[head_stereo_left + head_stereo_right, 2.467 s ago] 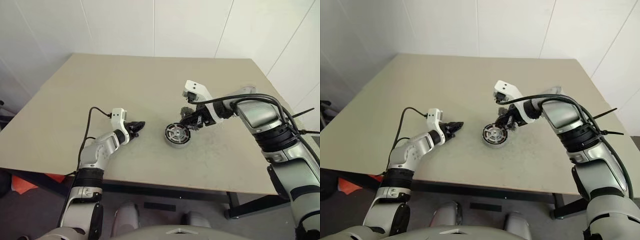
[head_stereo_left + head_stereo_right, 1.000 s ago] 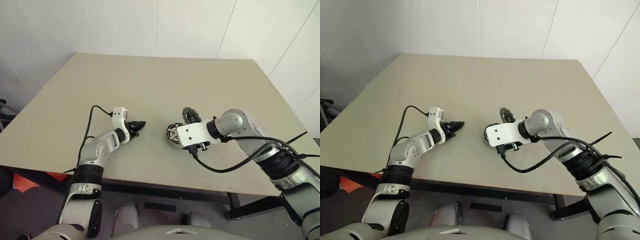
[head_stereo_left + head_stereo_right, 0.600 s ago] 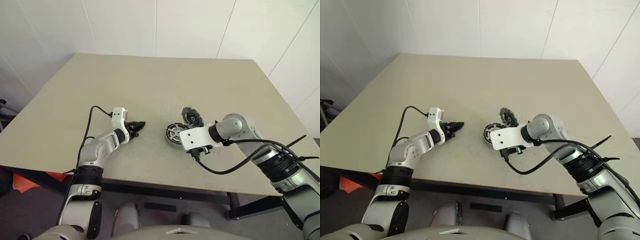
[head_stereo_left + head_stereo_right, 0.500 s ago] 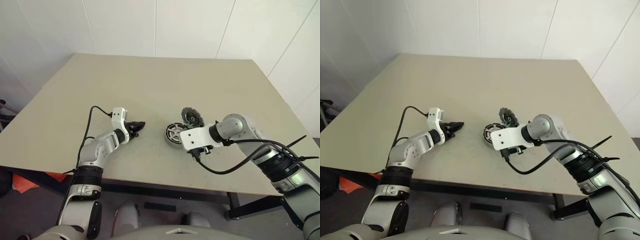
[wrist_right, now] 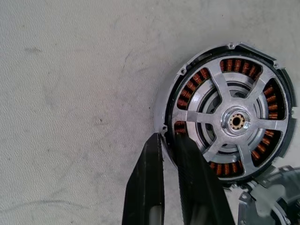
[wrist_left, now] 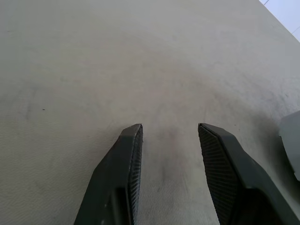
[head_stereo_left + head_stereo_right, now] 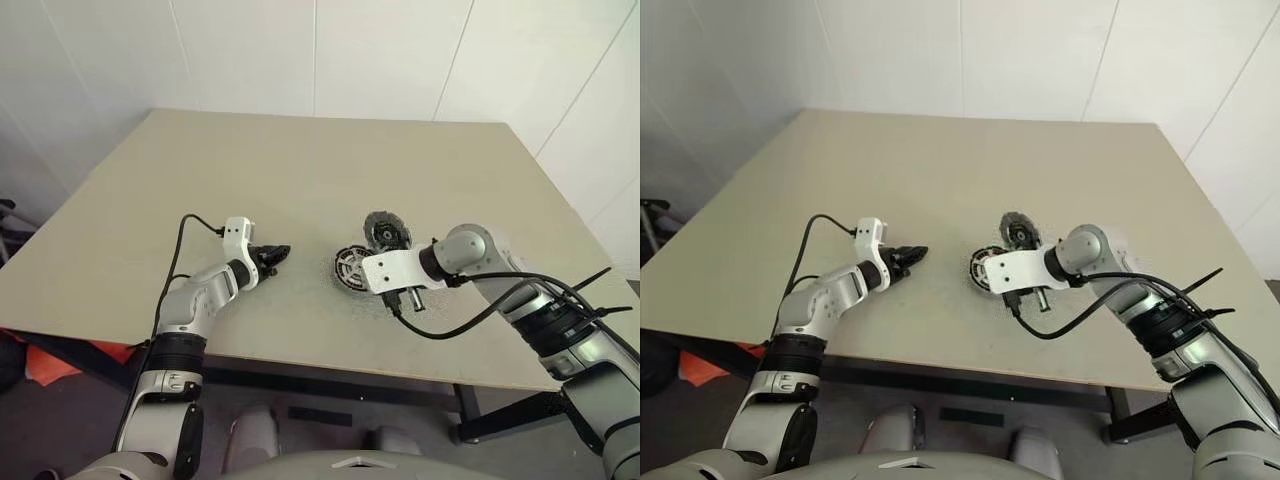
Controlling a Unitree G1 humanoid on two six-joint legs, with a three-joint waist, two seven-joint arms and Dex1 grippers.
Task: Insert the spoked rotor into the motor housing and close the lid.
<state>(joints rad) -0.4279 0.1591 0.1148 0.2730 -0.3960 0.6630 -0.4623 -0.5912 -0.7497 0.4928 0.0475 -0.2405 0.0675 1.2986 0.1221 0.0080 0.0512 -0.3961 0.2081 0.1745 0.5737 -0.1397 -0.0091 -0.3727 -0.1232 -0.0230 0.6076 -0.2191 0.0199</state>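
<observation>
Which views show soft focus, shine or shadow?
Right wrist view: the flat silver spoked rotor gleams, sharply focused; the ribbed grey lid at the corner is blurred. Left wrist view: a soft shadow darkens the beige table between the left tool fingers. Left eye view: even, glare-free light.

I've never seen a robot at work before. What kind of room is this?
Probably a lab or test room, not a factory: a plain beige table against bare white wall panels, with only a few loose motor parts on it, such as the motor housing and the lid.
</observation>
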